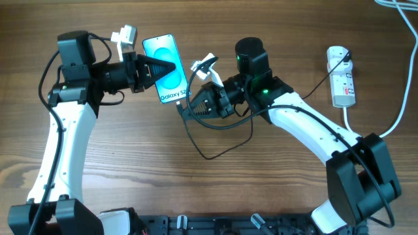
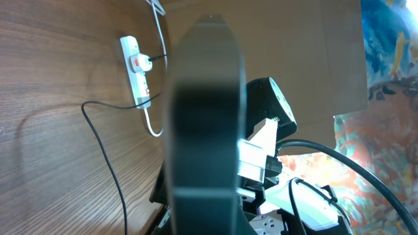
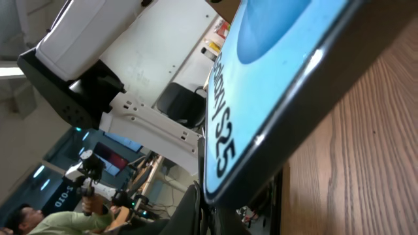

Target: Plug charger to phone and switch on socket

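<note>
The phone (image 1: 173, 83) has a glowing cyan screen and "Galaxy S25" text, and is held tilted above the table at centre left. My left gripper (image 1: 171, 68) is shut on the phone's middle. In the left wrist view the phone is a dark blurred edge (image 2: 202, 117). My right gripper (image 1: 191, 106) is at the phone's lower end, shut on the plug tip of the charger (image 1: 196, 147). In the right wrist view the phone's end (image 3: 261, 85) sits just above my fingers (image 3: 209, 219). The black cable loops over the table to the socket (image 1: 341, 77) at far right.
A white lead (image 1: 398, 98) runs from the socket toward the right edge and up to the top right corner. The socket (image 2: 134, 72) and the charger cable (image 2: 104, 150) also show in the left wrist view. Bare wooden table (image 1: 130, 170) lies in front.
</note>
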`<state>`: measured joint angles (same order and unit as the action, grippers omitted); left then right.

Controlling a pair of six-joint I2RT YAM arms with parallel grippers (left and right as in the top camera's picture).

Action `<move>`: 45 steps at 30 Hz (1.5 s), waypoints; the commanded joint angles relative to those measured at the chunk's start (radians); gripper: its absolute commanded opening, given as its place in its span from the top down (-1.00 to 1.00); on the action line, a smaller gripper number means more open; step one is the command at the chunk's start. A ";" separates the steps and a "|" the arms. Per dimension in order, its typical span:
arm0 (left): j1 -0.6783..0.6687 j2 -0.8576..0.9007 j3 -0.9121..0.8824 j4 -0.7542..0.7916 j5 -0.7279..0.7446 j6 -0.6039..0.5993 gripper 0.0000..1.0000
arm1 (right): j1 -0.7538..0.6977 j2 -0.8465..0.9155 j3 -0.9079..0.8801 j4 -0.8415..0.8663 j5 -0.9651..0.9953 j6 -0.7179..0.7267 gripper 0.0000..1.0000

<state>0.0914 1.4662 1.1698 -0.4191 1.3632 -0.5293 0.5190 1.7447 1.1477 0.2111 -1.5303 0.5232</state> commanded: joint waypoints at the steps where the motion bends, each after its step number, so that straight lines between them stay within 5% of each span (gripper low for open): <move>1: -0.005 0.002 0.005 0.002 0.016 0.003 0.92 | -0.002 -0.026 0.006 0.006 0.015 0.003 0.92; 45: -0.004 0.002 0.005 -0.003 -0.037 -0.003 0.92 | -0.002 -0.026 0.006 -0.048 0.010 0.053 0.91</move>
<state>0.0921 1.4681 1.1698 -0.4343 1.3067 -0.5301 0.5190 1.7405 1.1477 0.1646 -1.4887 0.5755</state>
